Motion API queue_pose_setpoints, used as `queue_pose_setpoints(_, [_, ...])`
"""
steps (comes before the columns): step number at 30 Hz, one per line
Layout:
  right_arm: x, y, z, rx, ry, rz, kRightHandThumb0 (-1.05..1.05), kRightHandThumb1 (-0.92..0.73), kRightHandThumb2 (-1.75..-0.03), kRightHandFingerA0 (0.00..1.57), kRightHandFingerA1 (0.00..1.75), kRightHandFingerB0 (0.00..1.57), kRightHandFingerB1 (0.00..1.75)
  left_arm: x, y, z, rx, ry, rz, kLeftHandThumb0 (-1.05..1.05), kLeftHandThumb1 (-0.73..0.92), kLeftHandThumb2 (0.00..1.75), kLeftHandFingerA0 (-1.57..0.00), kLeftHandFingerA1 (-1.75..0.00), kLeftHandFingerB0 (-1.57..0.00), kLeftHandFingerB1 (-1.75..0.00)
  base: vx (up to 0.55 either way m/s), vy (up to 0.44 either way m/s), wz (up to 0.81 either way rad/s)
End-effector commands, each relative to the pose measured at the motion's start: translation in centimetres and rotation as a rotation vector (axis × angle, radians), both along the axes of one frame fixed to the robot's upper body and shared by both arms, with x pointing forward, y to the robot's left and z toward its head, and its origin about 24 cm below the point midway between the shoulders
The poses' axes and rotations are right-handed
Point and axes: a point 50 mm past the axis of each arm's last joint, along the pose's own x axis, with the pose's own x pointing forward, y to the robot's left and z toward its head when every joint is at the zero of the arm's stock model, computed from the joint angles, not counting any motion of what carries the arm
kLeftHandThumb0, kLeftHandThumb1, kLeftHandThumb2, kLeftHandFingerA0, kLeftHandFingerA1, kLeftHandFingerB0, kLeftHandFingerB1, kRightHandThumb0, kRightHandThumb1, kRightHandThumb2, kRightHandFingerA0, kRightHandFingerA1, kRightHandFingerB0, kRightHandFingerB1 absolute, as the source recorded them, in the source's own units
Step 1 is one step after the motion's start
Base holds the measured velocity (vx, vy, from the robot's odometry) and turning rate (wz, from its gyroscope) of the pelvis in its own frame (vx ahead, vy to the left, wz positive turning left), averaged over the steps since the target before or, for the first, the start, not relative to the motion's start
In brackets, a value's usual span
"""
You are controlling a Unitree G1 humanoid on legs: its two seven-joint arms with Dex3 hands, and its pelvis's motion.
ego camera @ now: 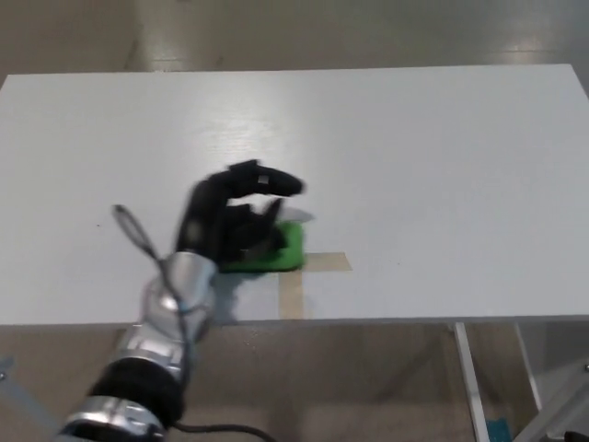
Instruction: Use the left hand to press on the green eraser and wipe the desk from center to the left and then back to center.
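Note:
The green eraser (283, 247) lies flat on the white desk (414, 157), near the front edge and left of centre. My left hand (232, 219) comes in from the lower left and rests on the eraser's left part, covering most of it. The thumb and lower part of the hand press down on it, while two fingers (276, 180) curl above it. The picture is blurred around the hand. My right hand does not show.
A tan tape mark (304, 274) sits on the desk just right of and below the eraser, running to the front edge. The desk's front edge (368, 320) is close to the hand, with floor and a desk leg (469, 378) beneath.

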Motion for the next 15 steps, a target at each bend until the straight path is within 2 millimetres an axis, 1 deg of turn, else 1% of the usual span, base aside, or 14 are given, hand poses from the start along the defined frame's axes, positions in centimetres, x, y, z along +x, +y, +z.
queue_pose_setpoints(1, [-0.3, -0.3, -0.2, -0.005, 0.016, 0.002, -0.2, -0.67, -0.59, 0.78, 0.57, 0.64, 0.53, -1.9, 7.7, -2.7, 0.036, 0.154, 0.163, -0.18, 0.82, 0.67, -0.93, -1.21, -0.86, -0.88, 0.0, 0.0, 0.0])
queue_pose_setpoints(4, [-0.3, -0.4, -0.1, -0.011, 0.019, 0.003, -0.2, -0.67, -0.59, 0.78, 0.57, 0.64, 0.53, -2.1, 10.1, -2.3, 0.04, 0.166, 0.21, -0.15, 0.8, 0.67, -0.89, -1.2, -0.85, -0.86, 0.0, 0.0, 0.0])
queue_pose_setpoints(5, [-0.3, -0.4, -0.1, -0.011, 0.02, 0.002, -0.2, -0.67, -0.59, 0.78, 0.57, 0.64, 0.53, -2.2, 10.5, -2.3, 0.04, 0.169, 0.218, -0.15, 0.8, 0.67, -0.89, -1.2, -0.85, -0.86, 0.0, 0.0, 0.0])
queue_pose_setpoints(6, [-0.2, -0.5, -0.1, -0.022, 0.022, 0.003, -0.2, -0.67, -0.59, 0.78, 0.56, 0.64, 0.53, -2.4, 11.6, -2.1, 0.043, 0.173, 0.241, -0.13, 0.82, 0.64, -0.87, -1.17, -0.85, -0.81, 0.0, 0.0, 0.0])
queue_pose_setpoints(7, [-0.2, -0.5, -0.1, -0.026, 0.022, 0.003, -0.2, -0.67, -0.59, 0.78, 0.56, 0.64, 0.53, -2.4, 11.8, -2.1, 0.044, 0.174, 0.247, -0.13, 0.82, 0.64, -0.87, -1.17, -0.85, -0.81, 0.0, 0.0, 0.0])
queue_pose_setpoints(8, [-0.2, -0.5, -0.1, -0.034, 0.026, 0.001, -0.2, -0.66, -0.59, 0.79, 0.56, 0.65, 0.53, -2.7, 13.0, -2.0, 0.031, 0.182, 0.279, -0.13, 0.82, 0.64, -0.87, -1.12, -0.85, -0.77, 0.0, 0.0, 0.0])
queue_pose_setpoints(9, [-0.2, -0.6, -0.1, -0.042, 0.03, -0.003, -0.2, -0.66, -0.59, 0.79, 0.56, 0.65, 0.53, -3.0, 14.3, -1.8, 0.014, 0.19, 0.316, -0.13, 0.82, 0.64, -0.87, -1.12, -0.85, -0.77, 0.0, 0.0, 0.0])
queue_pose_setpoints(11, [-0.2, -0.7, -0.1, -0.048, 0.033, -0.002, -0.2, -0.66, -0.59, 0.8, 0.56, 0.66, 0.53, -3.3, 15.1, -1.7, 0.017, 0.191, 0.335, -0.13, 0.82, 0.64, -0.86, -1.12, -0.84, -0.77, 0.0, 0.0, 0.0])
queue_pose_setpoints(12, [-0.2, -0.7, -0.2, -0.05, 0.034, -0.002, -0.19, -0.66, -0.58, 0.81, 0.56, 0.66, 0.53, -3.5, 15.8, -1.6, 0.012, 0.195, 0.357, -0.24, 0.79, 0.64, -0.95, -1.13, -0.9, -0.82, 0.0, 0.0, 0.0])
queue_pose_setpoints(15, [-0.3, -0.7, -0.3, -0.062, 0.044, 0.001, -0.19, -0.65, -0.58, 0.82, 0.56, 0.66, 0.53, -4.0, 17.2, -1.4, 0.035, 0.209, 0.401, -0.25, 0.78, 0.64, -0.94, -1.14, -0.89, -0.84, 0.0, 0.0, 0.0])
